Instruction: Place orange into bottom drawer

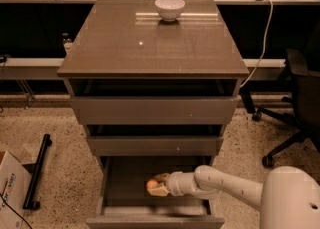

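Observation:
The orange (151, 184) is small and round, inside the open bottom drawer (155, 220) near its middle. My gripper (157, 184) reaches into the drawer from the right on a white arm, and its fingers (159, 190) are closed around the orange. I cannot tell whether the orange touches the drawer floor. The two shallower drawers above are partly pulled out.
A white bowl (169, 8) stands at the back of the cabinet top (150, 43). A black office chair (295, 98) is to the right, a cardboard box (10, 188) and a black bar (37, 170) lie on the floor to the left.

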You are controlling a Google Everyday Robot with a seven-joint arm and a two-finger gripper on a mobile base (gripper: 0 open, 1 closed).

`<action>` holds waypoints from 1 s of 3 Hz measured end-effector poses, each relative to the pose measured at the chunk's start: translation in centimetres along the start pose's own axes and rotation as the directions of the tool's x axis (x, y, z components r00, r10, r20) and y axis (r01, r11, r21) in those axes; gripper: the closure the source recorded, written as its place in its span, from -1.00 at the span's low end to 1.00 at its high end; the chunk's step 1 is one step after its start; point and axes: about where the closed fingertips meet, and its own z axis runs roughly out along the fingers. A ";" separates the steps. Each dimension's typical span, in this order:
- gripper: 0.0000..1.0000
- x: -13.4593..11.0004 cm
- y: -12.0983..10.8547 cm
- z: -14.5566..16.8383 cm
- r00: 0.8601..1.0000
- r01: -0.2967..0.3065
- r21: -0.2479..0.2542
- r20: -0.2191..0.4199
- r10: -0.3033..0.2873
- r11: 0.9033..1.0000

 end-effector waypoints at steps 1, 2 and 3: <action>1.00 1.0 -0.2 1.4 1.000 0.024 0.014 -0.019 -0.024 1.000; 1.00 2.2 -0.6 2.7 0.999 0.029 0.015 -0.037 -0.028 0.999; 1.00 4.9 -1.7 5.1 0.999 0.015 0.022 -0.047 -0.014 1.000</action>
